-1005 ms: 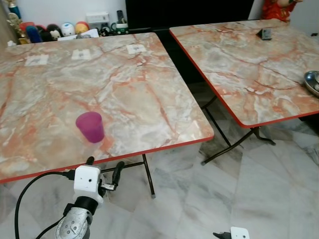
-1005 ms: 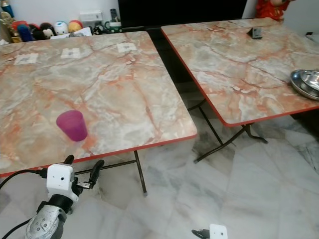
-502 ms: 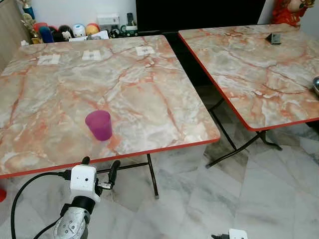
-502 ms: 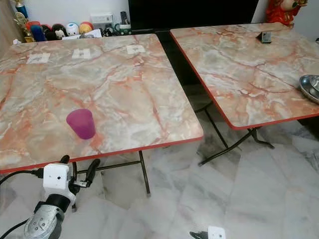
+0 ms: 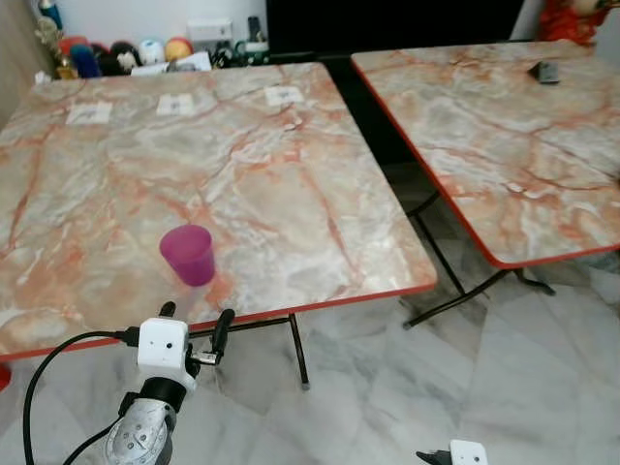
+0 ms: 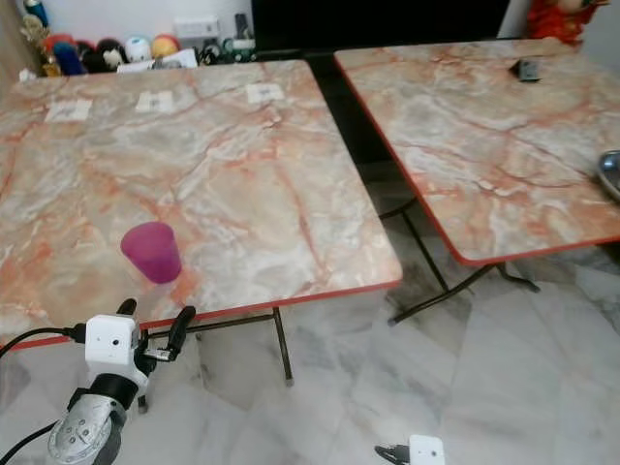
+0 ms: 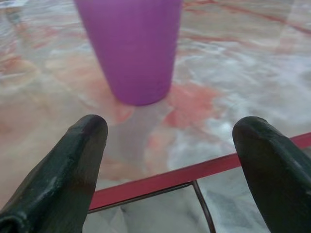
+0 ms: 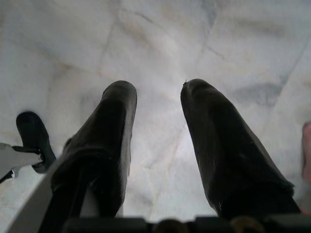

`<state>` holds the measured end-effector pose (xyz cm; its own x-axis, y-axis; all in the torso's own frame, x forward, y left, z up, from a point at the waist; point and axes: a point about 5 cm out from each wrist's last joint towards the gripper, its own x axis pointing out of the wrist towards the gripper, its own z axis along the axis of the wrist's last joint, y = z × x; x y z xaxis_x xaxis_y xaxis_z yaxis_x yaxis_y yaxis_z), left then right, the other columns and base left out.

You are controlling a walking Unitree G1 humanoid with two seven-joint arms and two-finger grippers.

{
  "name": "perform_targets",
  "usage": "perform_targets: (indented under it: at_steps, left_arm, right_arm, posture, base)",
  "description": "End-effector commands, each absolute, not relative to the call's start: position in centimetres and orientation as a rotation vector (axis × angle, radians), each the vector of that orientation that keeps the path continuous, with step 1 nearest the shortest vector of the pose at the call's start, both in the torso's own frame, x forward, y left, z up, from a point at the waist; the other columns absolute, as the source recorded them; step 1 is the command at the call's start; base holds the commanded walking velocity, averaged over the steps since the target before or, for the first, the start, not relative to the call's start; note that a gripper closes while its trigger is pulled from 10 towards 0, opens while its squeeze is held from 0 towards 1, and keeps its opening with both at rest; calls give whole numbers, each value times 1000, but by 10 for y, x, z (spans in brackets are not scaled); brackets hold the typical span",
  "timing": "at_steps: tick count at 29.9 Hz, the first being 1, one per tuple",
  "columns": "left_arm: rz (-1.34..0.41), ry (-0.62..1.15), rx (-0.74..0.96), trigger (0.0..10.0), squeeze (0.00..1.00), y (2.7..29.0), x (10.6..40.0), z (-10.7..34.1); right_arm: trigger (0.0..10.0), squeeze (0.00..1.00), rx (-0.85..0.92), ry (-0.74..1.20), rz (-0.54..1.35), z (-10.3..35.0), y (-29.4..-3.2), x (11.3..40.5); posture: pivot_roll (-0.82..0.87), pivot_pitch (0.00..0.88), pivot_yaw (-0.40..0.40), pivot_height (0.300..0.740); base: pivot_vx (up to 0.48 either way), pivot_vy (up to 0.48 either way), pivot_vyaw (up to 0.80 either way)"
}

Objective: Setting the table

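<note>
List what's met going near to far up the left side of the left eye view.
Left end effector → red table edge → purple cup → white paper cards → toys by the wall.

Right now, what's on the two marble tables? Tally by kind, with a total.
Purple cup: 1, near the front edge of the left table
White paper cards: 3, along the left table's far edge
Small dark object: 1, far side of the right table; too small to identify
Metal bowl: 1, cut off at the right table's edge
Total: 6
</note>
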<state>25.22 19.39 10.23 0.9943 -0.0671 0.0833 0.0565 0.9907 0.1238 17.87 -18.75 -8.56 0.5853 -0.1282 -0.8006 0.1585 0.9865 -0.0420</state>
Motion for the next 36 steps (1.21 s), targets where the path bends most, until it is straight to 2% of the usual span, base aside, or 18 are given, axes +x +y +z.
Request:
perform_targets:
  at_steps: [1,13,24,31,36]
  left_arm:
    - [-44,-76,101,10000,0,198,248,99]
    - [-42,-79,85,10000,0,197,248,100]
    - [-49,-78,81,10000,0,196,249,100]
    - [-54,-79,81,10000,0,195,249,100]
    - [-68,-88,90,10000,0,193,249,101]
  right_arm:
    - [10000,0,34,970,-172,-90,-188,169]
    - [10000,0,33,966,-172,-90,-189,170]
    - [10000,0,50,956,-178,-87,-187,177]
    - [10000,0,49,953,-167,-86,-182,181]
    - [10000,0,43,951,-170,-86,-182,181]
  posture:
    - [62,131,-14,740]
    - [62,128,-13,740]
    - [62,121,-11,740]
    - [62,116,-11,740]
    - [61,118,-12,740]
  base:
    - [0,0,0]
    - [0,0,0]
    - [0,331,0]
    - [0,349,-782]
    - [0,102,0]
